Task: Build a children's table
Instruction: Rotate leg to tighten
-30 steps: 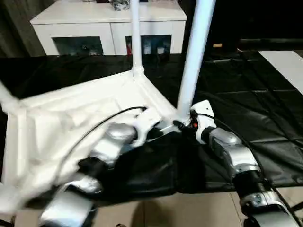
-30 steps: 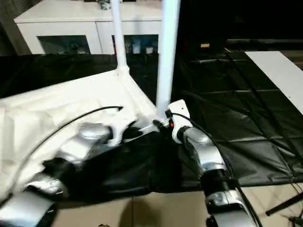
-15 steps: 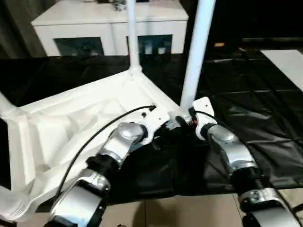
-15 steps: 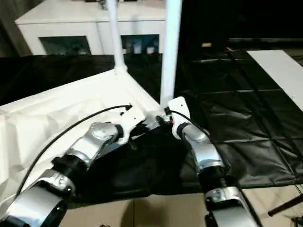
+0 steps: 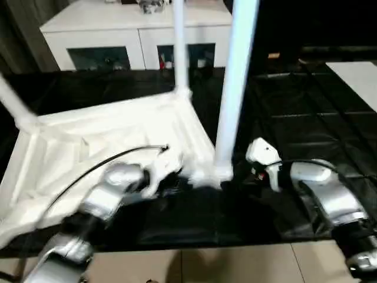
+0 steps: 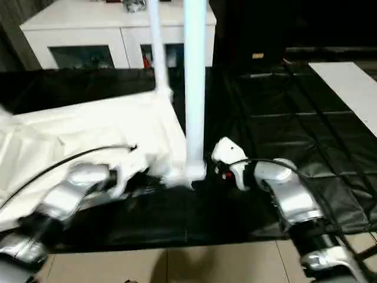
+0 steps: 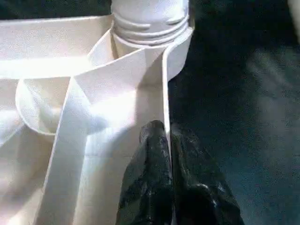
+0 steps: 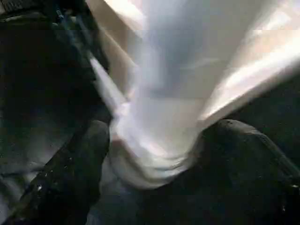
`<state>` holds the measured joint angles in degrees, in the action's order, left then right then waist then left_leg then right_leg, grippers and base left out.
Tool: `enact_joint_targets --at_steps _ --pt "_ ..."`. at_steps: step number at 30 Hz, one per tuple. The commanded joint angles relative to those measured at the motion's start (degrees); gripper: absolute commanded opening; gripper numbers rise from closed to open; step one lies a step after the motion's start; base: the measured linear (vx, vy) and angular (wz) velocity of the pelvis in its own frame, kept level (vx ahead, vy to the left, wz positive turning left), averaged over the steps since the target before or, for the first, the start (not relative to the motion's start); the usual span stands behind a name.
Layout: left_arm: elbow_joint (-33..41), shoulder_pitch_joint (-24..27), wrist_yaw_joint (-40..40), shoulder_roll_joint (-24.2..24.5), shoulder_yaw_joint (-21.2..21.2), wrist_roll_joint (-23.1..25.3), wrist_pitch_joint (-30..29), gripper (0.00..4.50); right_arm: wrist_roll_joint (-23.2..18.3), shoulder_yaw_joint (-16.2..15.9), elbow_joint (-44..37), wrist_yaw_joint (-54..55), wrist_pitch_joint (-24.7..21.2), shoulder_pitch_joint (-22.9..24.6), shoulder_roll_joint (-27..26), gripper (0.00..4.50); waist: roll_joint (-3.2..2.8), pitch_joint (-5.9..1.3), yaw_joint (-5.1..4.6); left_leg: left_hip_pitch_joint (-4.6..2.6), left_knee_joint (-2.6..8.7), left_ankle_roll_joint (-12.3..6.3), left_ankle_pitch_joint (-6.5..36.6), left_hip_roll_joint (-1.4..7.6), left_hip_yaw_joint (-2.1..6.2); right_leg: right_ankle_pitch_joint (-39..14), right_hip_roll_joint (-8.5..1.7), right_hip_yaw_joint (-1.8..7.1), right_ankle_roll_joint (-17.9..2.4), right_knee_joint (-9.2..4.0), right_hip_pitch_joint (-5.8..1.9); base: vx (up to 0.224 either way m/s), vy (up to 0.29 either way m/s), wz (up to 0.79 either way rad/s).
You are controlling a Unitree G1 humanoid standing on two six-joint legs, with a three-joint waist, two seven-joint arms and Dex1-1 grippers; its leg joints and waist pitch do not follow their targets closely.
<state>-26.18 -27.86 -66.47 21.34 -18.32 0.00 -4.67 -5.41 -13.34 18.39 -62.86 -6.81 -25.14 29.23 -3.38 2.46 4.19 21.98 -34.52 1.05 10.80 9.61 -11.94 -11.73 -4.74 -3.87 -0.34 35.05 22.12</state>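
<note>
Table top: the white plastic top (image 5: 100, 147) was seen lying upside down on the black-covered table (image 5: 306, 112), its ribbed underside turned up.
Near leg: a white leg (image 5: 232, 88) was found standing upright in the corner socket (image 7: 150, 21) nearest the robot's right arm; the threaded collar at its foot was shown in the left wrist view.
Far leg: a second leg (image 5: 179, 47) was seen upright in the far corner of the top.
Third leg: another leg (image 5: 13, 103) was seen slanting off the picture's left edge from the top's left corner.
Left gripper: the left gripper (image 7: 168, 140) was pinched shut on the thin side wall of the top, one black finger (image 7: 150, 159) set inside the wall and the other outside it, just beside the near leg's socket.
Right gripper: the right gripper (image 8: 154, 140) was spread wide, with the base of the near leg lying between its fingers (image 8: 79, 164); whether they touched the leg could not be told.
Background: a white cabinet (image 5: 135, 35) with glass doors was seen behind the black-covered table.
</note>
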Motion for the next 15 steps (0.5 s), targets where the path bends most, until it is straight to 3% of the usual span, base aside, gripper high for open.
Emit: enact_joint_targets --at_steps 1,6,11,15 --pt "2.0 0.7 -4.9 0.0 -1.9 -2.3 -0.3 0.00 -1.1 -0.6 -1.1 -1.4 0.3 -0.8 0.3 3.88 1.41 -3.07 -0.06 -1.37 4.26 -4.67 11.7 4.48 2.04 -11.7 -4.47 3.09 -13.9 -4.25 -1.52 0.000 0.000 0.00" --pt "2.2 0.7 -5.7 1.0 -1.4 -2.3 -0.3 0.00 -1.5 -1.0 -1.2 -4.3 -0.8 -0.9 0.7 3.88 1.47 -3.25 0.52 -1.42 4.29 -3.80 10.9 4.43 2.03 -10.1 -4.53 3.14 -13.7 -4.00 -1.62 0.000 0.000 0.00" --pt "2.3 0.3 -5.1 0.7 -1.1 -2.4 -0.9 0.00 -1.8 -2.2 -1.9 -7.0 -1.4 -0.2 1.7 3.88 1.74 -3.16 0.66 -1.21 4.18 -4.32 10.1 4.33 2.00 -9.8 -4.62 3.09 -13.7 -3.99 -1.80 0.000 0.000 0.00" --pt "2.5 0.2 -5.0 0.5 -0.9 -2.4 -1.2 0.00 -2.1 -2.0 -1.7 -7.0 -1.8 -0.2 1.6 3.51 1.76 -3.19 0.65 -1.25 4.16 -4.17 10.1 4.33 2.03 -10.6 -4.63 3.12 -13.4 -4.08 -1.76 0.000 0.000 0.00"
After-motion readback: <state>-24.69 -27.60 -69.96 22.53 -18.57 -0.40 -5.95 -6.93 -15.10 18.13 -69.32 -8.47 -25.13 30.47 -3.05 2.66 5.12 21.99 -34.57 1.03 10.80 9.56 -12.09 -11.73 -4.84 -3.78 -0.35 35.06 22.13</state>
